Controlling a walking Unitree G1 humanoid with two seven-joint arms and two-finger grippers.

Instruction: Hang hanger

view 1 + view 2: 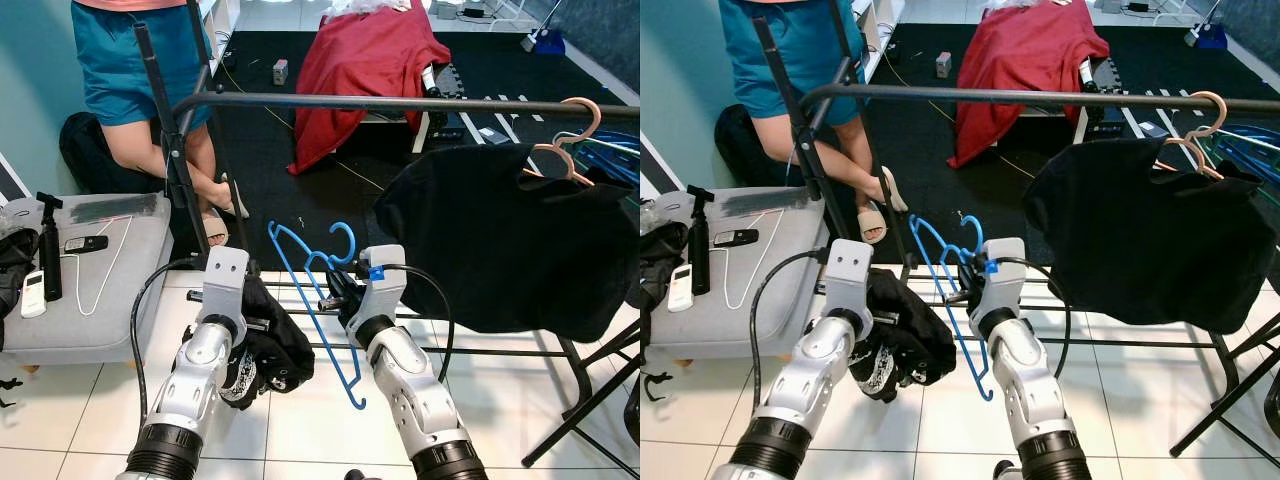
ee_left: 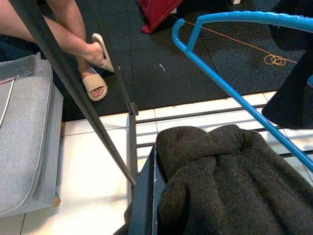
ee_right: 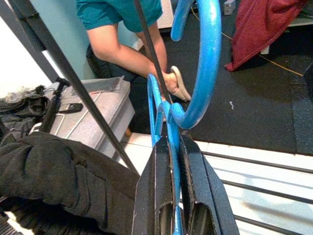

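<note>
Blue plastic catches my eye first in the left eye view: the blue hanger [image 1: 318, 300] stands nearly upright below the black rail [image 1: 400, 103], its hook curling up well below it without touching. My right gripper [image 1: 338, 292] has it by the neck, the fingertips showing just left of the wrist housing. The left gripper [image 1: 262, 318] has its fingers closed on a dark garment [image 1: 270, 345]. A black shirt [image 1: 510, 240] hangs on a pink hanger [image 1: 575, 135] at the rail's right end, cut off by the frame edge. A person [image 1: 140, 60] sits behind the rack, visible only from the waist down.

From the left wrist, the garment hides one finger; only a single dark finger [image 2: 144, 196] shows beside it.

From the right wrist, both fingers [image 3: 156, 196] are pressed tight on the hanger's stem, the hook rising out of frame.
</note>
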